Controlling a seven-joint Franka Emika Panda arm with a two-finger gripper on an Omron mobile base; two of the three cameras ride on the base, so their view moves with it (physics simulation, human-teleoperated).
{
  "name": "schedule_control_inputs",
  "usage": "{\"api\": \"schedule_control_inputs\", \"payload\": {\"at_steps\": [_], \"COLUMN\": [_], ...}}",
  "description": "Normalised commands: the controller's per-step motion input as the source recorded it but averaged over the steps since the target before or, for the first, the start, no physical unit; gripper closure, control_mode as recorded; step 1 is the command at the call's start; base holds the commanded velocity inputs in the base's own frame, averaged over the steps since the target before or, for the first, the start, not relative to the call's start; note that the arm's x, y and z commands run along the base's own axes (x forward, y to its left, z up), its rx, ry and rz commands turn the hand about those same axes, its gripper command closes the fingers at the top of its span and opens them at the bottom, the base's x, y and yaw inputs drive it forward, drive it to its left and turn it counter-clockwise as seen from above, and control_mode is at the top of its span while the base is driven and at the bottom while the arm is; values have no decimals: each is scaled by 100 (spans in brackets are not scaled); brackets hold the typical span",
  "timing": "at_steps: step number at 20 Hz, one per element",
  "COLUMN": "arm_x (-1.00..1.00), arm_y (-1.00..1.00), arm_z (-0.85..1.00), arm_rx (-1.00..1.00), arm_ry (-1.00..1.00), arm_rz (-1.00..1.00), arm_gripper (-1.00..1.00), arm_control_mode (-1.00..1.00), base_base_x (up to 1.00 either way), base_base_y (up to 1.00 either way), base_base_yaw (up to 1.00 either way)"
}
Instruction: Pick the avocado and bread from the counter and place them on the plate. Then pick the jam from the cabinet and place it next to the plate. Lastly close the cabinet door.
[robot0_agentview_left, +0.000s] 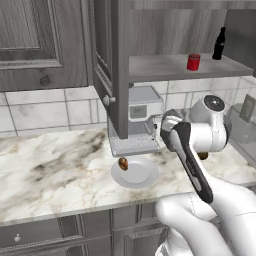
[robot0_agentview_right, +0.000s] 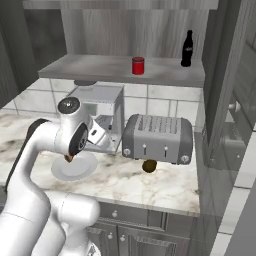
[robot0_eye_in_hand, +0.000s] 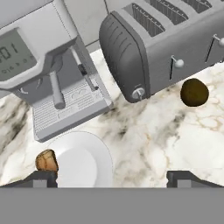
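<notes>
From the left base view, the bread (robot0_agentview_left: 123, 163) sits on the left rim of the plate (robot0_agentview_left: 142, 176), just in front of the coffee machine (robot0_agentview_left: 142, 120) on the counter (robot0_agentview_left: 50, 165). The jam (robot0_agentview_left: 193, 62) stands on the shelf of the open cabinet (robot0_agentview_left: 112, 65), near a black bottle (robot0_agentview_left: 219, 44).

From the right base view, the avocado (robot0_agentview_right: 149, 166) lies on the counter just in front of the toaster (robot0_agentview_right: 158, 138), well apart from the plate.

In the hand view, the gripper (robot0_eye_in_hand: 113, 178) hangs above the counter beside the plate, jaws spread wide and holding nothing.
</notes>
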Motion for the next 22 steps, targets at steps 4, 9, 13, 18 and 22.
{"api": "schedule_control_inputs", "payload": {"at_steps": [4, 9, 13, 18, 22], "arm_x": [-52, -46, -6, 0, 0], "arm_y": [-94, -86, -13, 13, 12], "arm_z": [31, 5, 0, -1, -16], "arm_rx": [0, 0, -8, -13, -20], "arm_ry": [0, 0, 1, 1, 4], "arm_rz": [-1, 0, 0, 0, 0], "arm_gripper": [-100, -100, -100, -100, -100], "arm_control_mode": [-100, -100, -100, -100, -100], "base_base_x": [0, 0, 0, 0, 0], "base_base_y": [0, 0, 0, 0, 0], "base_base_yaw": [0, 0, 0, 0, 0]}}
